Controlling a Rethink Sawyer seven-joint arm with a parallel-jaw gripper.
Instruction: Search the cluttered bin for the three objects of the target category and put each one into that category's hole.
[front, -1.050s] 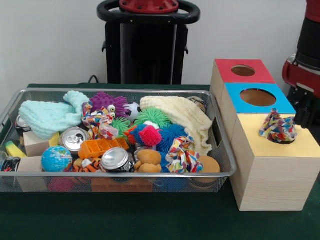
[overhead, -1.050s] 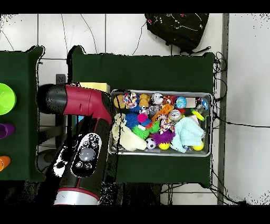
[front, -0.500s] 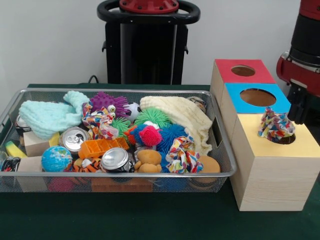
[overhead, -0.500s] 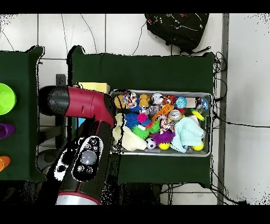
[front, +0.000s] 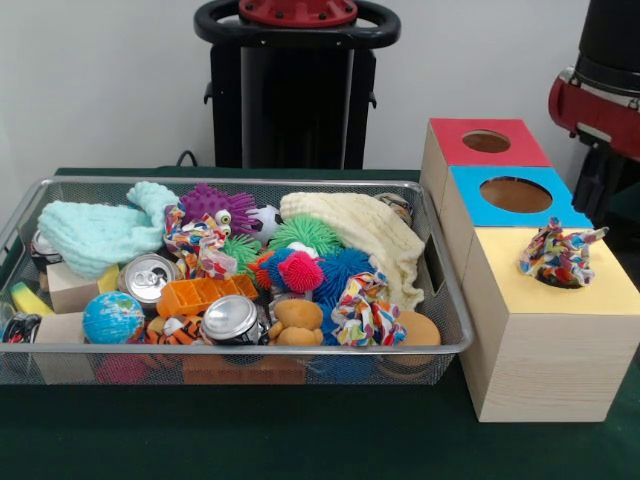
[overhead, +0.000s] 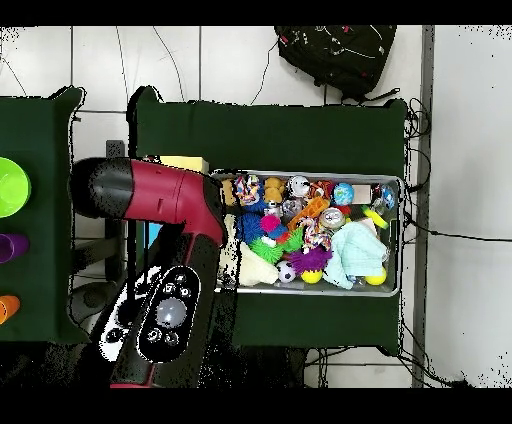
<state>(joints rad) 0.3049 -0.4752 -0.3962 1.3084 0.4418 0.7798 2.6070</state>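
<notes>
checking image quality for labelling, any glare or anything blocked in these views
Front view: evenly lit, small highlights on the two can tops, soft shadows in the wire bin, rope toy on the yellow box sharp. Overhead view: the red arm hides the boxes; bin contents look tiny.

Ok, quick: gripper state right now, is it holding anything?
Gripper: closed, holding nothing; the arm sits at the right edge, above the rope toy lying apart on the yellow box.
</notes>
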